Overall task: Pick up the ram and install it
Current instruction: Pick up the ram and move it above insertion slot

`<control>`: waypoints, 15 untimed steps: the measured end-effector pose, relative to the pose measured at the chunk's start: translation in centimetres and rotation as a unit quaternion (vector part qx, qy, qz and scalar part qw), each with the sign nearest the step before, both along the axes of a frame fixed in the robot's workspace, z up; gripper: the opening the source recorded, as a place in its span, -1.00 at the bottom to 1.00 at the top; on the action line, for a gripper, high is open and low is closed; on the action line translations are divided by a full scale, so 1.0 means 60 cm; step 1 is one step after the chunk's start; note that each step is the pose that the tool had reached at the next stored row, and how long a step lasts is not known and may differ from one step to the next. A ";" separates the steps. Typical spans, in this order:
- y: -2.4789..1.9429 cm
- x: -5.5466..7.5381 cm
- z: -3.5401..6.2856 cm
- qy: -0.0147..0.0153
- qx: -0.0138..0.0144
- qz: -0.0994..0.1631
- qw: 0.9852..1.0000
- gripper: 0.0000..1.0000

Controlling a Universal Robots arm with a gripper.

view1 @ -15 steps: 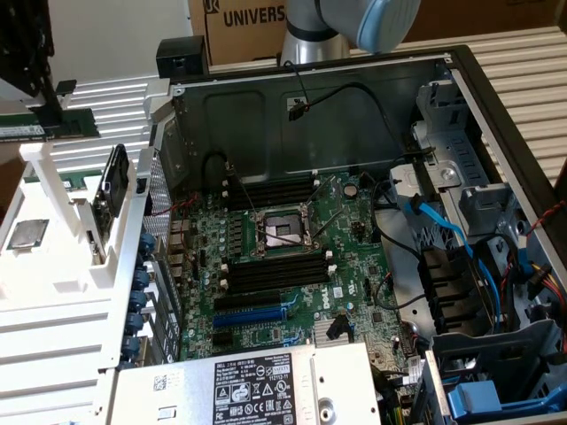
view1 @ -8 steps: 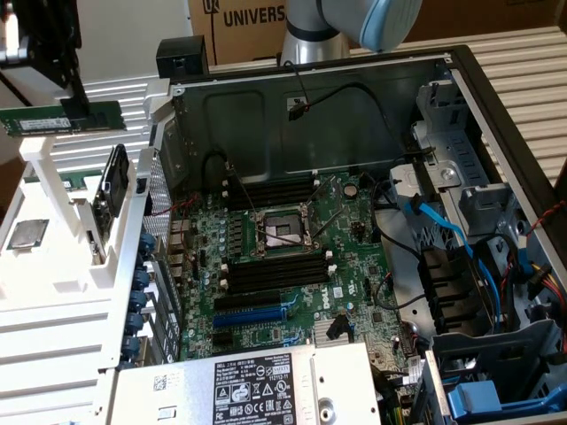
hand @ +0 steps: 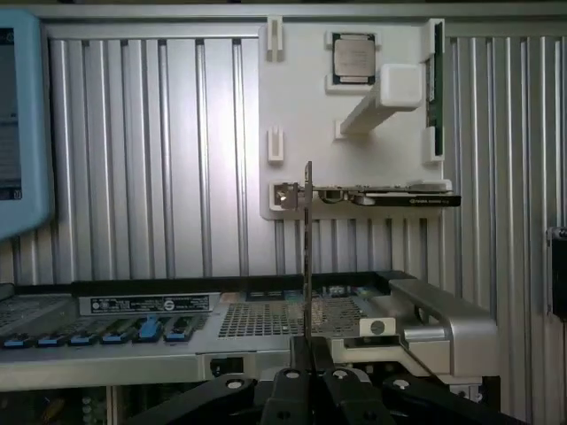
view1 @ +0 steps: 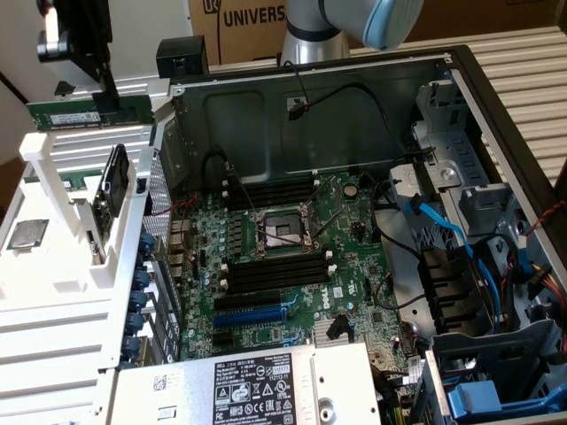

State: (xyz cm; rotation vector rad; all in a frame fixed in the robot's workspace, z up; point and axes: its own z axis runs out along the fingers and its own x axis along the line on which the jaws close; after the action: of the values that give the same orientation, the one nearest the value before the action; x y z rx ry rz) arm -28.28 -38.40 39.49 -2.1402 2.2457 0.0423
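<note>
The arm [view1: 312,31] rises behind the open computer case [view1: 354,106] and reaches to the exterior view's left. There its black gripper [view1: 108,88] hangs over the white parts holder [view1: 66,292], outside the case. The jaws are pinched narrow on the ram [view1: 80,113], a green stick carried on edge and roughly level, just above the holder's upper rim. In the wrist view the gripper [hand: 306,363] grips the ram [hand: 307,248] edge-on, a thin line running away from the fingers [hand: 288,385]. A processor chip [view1: 27,233] lies in the holder. The black memory slots [view1: 270,190] on the motherboard [view1: 354,257] are well apart from the ram.
</note>
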 end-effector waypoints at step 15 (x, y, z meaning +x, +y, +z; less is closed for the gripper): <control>0.0000 0.138 0.000 0.000 0.000 0.003 1.000 -0.76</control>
State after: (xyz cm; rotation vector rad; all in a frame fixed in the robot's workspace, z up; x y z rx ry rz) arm -20.02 -38.40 39.49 -2.1478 2.2380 0.0430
